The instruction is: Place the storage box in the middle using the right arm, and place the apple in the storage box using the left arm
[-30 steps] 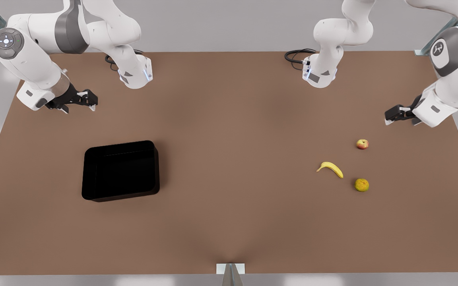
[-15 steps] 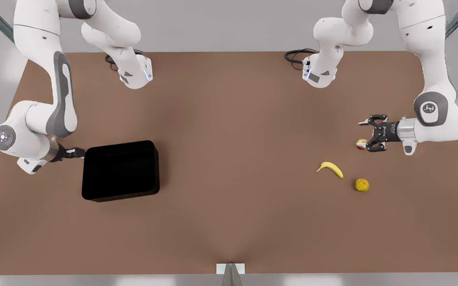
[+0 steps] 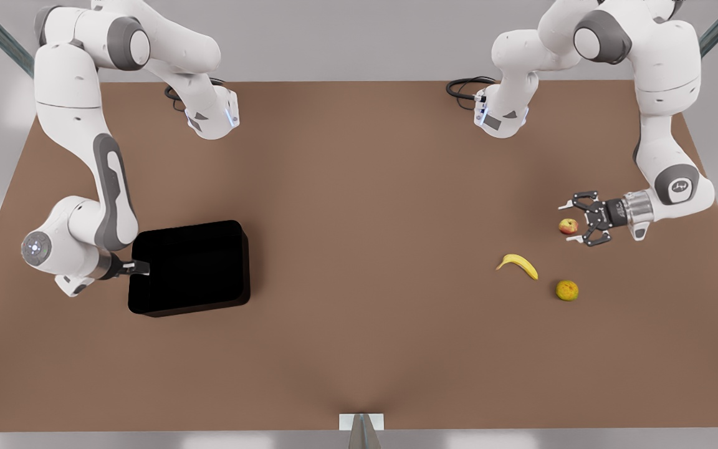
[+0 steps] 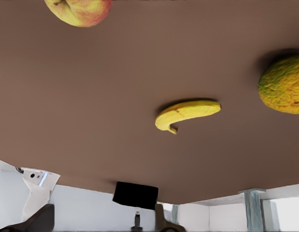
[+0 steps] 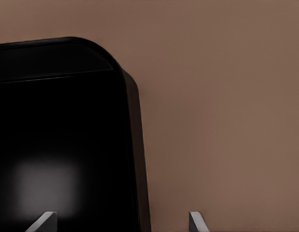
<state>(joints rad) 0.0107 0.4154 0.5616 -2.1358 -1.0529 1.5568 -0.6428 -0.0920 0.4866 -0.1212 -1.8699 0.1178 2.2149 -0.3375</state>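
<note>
Reaching marks the step in hand for both arms, with neither object yet gripped. At the front view's left, the right gripper (image 3: 138, 268) sits low at the storage box (image 3: 189, 268), its jaws spread astride the box's near wall; in the right wrist view one fingertip (image 5: 43, 221) lies over the dark interior and the other (image 5: 197, 222) over the bare table (image 3: 359, 187). The right arm is folded downward, elbow raised and forearm dropping to a wrist that points level toward the box. The box rests well off the table's middle, so the next move calls for pinching that wall and drawing the box toward the centre. Farther toward the front view's right lie a banana (image 3: 518, 265) and a yellow-orange fruit (image 3: 566, 290), both apart from the apple (image 3: 568, 226). The left gripper (image 3: 577, 219) hovers just beside the apple with jaws spread wide, wrist held level and pointing toward the front view's left. Its next move calls for advancing around the apple, then pressing together
</note>
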